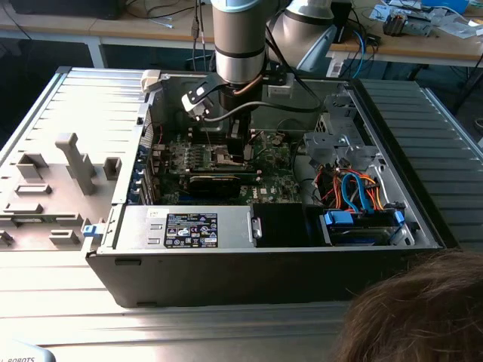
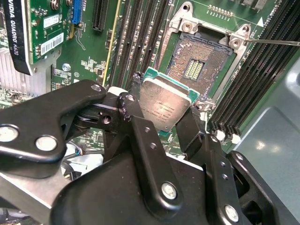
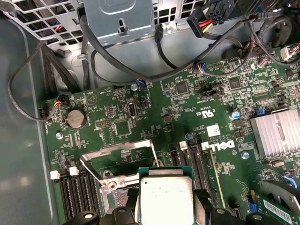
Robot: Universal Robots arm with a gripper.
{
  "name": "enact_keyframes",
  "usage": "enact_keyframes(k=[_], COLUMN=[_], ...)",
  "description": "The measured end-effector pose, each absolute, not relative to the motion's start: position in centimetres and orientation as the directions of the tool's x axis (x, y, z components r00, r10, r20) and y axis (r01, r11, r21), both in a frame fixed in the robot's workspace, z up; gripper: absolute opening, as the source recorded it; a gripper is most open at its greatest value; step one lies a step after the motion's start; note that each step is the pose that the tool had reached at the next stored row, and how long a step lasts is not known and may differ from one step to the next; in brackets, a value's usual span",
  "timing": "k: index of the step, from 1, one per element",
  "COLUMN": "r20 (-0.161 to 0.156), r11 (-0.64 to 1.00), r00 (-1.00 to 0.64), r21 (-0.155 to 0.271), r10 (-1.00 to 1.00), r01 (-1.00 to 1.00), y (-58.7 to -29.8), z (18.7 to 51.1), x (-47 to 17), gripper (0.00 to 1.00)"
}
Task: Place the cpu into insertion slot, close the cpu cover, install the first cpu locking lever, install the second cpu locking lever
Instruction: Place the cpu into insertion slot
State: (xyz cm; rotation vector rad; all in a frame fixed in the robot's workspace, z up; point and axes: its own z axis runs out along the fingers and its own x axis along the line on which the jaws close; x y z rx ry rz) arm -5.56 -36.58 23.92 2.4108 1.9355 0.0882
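Inside the open computer case [image 1: 249, 268], my gripper [image 1: 235, 145] hangs over the green circuit board [image 1: 275, 170]. In both wrist views it is shut on the cpu [image 2: 164, 104] [image 3: 167, 199], whose dull silver top faces the cameras, with one black finger [image 2: 127, 107] on each side edge. The chip hovers tilted just short of the insertion slot [image 2: 193, 65], a dark square socket with gold contacts and a silvery rim, uncovered. The cpu cover [image 3: 117, 152] stands swung open beside the socket. A thin wire locking lever [image 2: 274, 42] juts out from one socket corner.
Rows of black memory slots [image 2: 136, 42] flank the socket. A long black card [image 1: 215, 181] lies across the board nearer the camera. A finned heatsink [image 3: 276, 133], loose black cables [image 3: 117, 70] and a drive cage with coloured wires [image 1: 355, 192] crowd the case. A person's head [image 1: 423, 313] shows in the foreground.
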Motion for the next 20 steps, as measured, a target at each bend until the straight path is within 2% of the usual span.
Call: enact_keyframes(k=[20], r20=[0.014], r11=[-0.239], r00=[0.239], r21=[0.074], r10=[0.971], r01=[0.968], y=[-36.58], z=[23.87], x=[-5.56], gripper=[0.55])
